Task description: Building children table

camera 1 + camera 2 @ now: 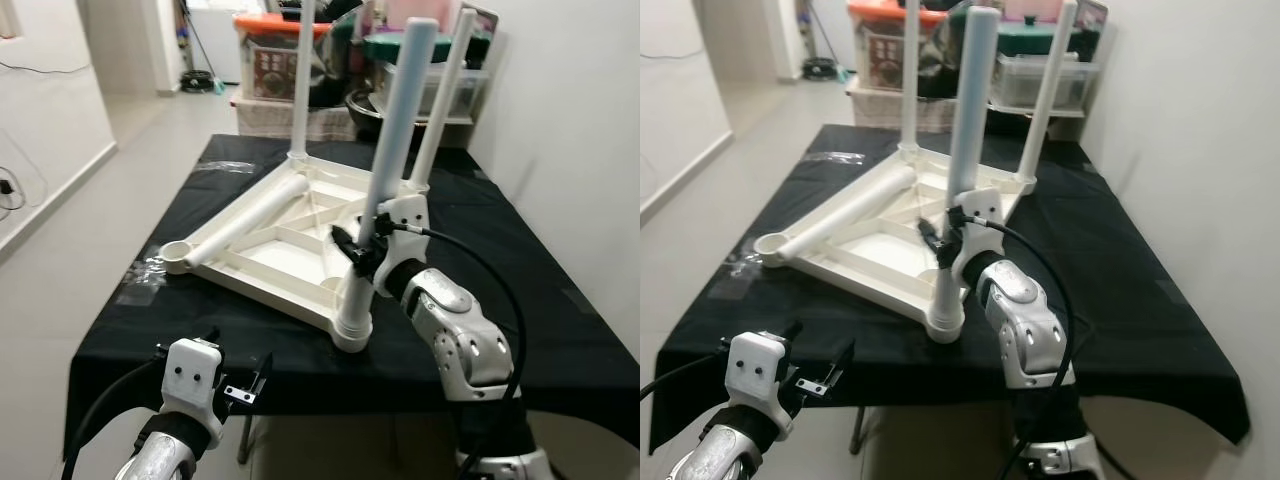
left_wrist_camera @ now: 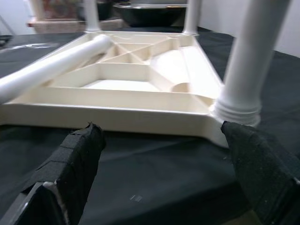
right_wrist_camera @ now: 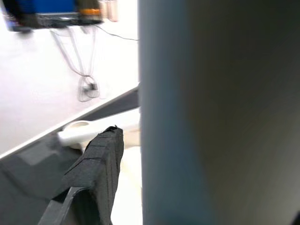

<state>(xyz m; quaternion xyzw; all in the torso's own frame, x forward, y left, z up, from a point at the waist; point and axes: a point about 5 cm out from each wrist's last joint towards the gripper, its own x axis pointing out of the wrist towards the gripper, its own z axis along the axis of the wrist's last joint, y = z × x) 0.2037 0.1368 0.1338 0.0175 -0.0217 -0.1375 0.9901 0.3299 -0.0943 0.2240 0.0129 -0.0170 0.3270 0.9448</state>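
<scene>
Children table top (image 1: 290, 245) lying upside down on black-clothed table (image 1: 560, 330), sockets up for legs. Right gripper (image 1: 362, 243) open around near leg (image 1: 385, 180) seated upright. Loose leg (image 1: 245, 222) lying across frame. Left gripper (image 1: 240, 385) hovering near edge, jaws spread.

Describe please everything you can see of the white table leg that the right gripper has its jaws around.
The near leg is a long, round tube, seemingly smooth white plastic, closed at its top end. It stands nearly upright, leaning slightly, its ribbed foot seated in the near corner socket of the upturned tabletop. The right gripper is low down on it, jaws open around it. Two more legs stand at the far corners; a fourth lies loose across the frame.
</scene>
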